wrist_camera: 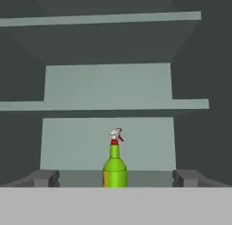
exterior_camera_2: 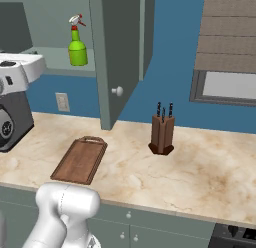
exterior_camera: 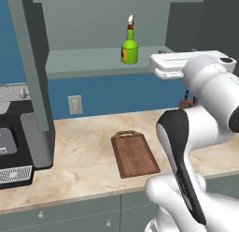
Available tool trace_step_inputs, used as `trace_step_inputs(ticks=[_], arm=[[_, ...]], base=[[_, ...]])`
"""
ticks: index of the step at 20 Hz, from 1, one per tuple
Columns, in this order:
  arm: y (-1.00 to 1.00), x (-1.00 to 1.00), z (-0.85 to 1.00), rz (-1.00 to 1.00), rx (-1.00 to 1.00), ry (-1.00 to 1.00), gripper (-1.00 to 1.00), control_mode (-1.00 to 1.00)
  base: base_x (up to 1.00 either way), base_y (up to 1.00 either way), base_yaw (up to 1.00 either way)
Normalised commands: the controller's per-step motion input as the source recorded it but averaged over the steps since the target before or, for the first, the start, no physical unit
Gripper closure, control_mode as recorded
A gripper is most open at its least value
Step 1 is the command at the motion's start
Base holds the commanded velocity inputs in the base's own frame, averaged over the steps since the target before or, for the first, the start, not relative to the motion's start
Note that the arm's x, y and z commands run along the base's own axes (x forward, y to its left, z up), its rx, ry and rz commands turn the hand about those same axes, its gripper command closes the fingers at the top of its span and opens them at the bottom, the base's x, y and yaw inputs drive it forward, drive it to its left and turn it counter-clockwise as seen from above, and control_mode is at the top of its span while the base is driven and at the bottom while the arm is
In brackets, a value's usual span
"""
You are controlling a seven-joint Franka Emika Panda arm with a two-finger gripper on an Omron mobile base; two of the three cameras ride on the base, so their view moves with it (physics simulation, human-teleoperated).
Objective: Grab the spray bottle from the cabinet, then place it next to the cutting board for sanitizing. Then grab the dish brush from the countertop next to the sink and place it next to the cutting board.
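Note:
The green spray bottle [exterior_camera: 130, 44] [exterior_camera_2: 77, 48] stands upright on the lower shelf of the open cabinet [exterior_camera: 79, 62], apart from anything else. My gripper [wrist_camera: 116, 178] is open and faces it from out in front, level with the shelf. The bottle [wrist_camera: 114, 167] shows centred between the two fingertips [wrist_camera: 45, 178], still some way off. The white hand [exterior_camera: 179, 65] [exterior_camera_2: 17, 67] hovers in front of the bottle, above the countertop [exterior_camera: 79, 151]. The brown cutting board [exterior_camera: 134, 154] [exterior_camera_2: 80, 159] lies flat on the countertop below. The dish brush and the sink are out of view.
An open cabinet door [exterior_camera: 35, 67] [exterior_camera_2: 117, 57] juts out over the counter. A dark appliance [exterior_camera: 16, 147] stands at the left. A knife block [exterior_camera_2: 162, 132] stands right of the board, left of a window [exterior_camera_2: 227, 77]. A wall outlet [exterior_camera: 74, 105] sits behind the board.

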Motion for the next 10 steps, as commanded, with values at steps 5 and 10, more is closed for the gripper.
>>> trace_step_inputs(ticks=[5, 10], arm=[[0.00, 0.27, 0.16, 0.00, 0.00, 0.04, -1.00, -1.00], [0.00, 0.48, 0.00, 0.00, 0.00, 0.15, -1.00, -1.00]], base=[[0.00, 0.00, 0.00], [0.00, 0.00, 0.00]])
